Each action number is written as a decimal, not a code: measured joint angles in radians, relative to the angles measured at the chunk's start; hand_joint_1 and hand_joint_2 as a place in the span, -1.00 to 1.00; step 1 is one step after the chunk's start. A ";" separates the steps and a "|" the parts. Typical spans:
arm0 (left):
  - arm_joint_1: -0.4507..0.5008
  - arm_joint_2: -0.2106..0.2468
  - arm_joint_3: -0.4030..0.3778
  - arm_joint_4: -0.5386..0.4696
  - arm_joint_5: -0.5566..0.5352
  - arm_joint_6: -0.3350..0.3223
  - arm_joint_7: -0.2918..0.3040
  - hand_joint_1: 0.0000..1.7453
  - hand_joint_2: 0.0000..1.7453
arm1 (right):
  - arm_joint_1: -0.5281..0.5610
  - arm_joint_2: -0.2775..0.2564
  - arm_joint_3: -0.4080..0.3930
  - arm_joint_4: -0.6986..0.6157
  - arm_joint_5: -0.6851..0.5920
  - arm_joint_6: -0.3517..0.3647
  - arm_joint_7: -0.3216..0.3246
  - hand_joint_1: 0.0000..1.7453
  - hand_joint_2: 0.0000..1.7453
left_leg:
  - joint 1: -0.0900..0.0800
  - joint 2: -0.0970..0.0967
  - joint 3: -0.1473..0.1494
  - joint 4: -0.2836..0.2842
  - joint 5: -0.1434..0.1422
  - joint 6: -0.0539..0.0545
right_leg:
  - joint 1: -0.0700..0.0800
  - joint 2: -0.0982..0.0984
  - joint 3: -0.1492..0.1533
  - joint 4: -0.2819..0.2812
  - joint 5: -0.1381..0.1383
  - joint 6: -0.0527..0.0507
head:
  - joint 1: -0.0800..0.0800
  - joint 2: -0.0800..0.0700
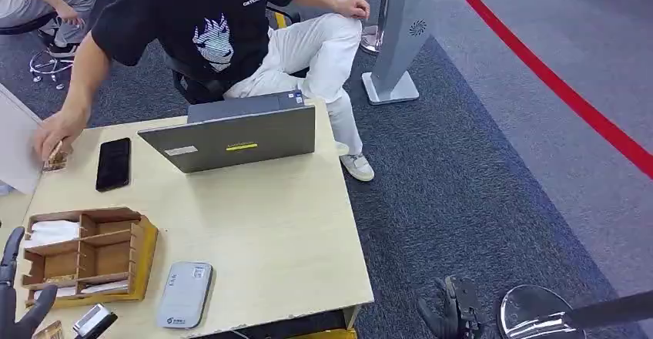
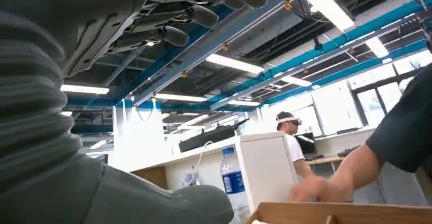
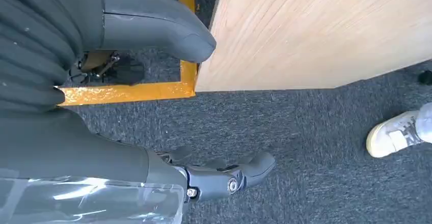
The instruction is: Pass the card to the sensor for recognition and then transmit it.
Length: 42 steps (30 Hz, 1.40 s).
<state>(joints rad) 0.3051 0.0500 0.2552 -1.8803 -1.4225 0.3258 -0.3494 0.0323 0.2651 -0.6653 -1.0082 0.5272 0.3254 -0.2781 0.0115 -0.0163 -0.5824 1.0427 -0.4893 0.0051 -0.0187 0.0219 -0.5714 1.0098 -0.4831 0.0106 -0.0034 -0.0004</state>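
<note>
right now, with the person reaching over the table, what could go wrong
1. The person's hand rests on the table's far left corner, near the left hand raised beside the wooden organizer; a reach could meet it.
2. The grey sensor sits near the front edge; a nudge might push it off.
3. The right hand hangs low beside the table, so lifting it could clip the edge.

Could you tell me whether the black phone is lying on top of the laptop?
No, the black phone lies flat on the table beside the laptop, apart from it.
</note>
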 joint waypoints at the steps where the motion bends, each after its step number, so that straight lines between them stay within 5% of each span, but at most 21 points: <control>1: 0.001 0.001 0.000 0.000 0.000 0.000 0.000 -1.00 1.00 | 0.000 0.000 0.000 0.000 0.000 0.000 0.000 -1.00 1.00 | 0.000 0.000 0.000 0.000 0.000 0.000 | 0.000 0.000 0.000 0.000 0.000 0.000 | 0.000 0.000; 42: 0.003 0.020 0.000 0.039 0.006 0.017 -0.010 -1.00 1.00 | -0.002 0.000 0.023 -0.006 -0.015 -0.001 0.005 -1.00 1.00 | 0.000 0.000 0.000 0.000 0.000 0.000 | 0.000 0.000 0.000 0.000 0.000 0.000 | 0.000 0.000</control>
<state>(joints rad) 0.3077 0.0698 0.2552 -1.8414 -1.4168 0.3429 -0.3590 0.0306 0.2651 -0.6424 -1.0143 0.5119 0.3243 -0.2728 0.0115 -0.0161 -0.5824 1.0427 -0.4893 0.0051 -0.0188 0.0220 -0.5716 1.0098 -0.4831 0.0106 -0.0034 -0.0004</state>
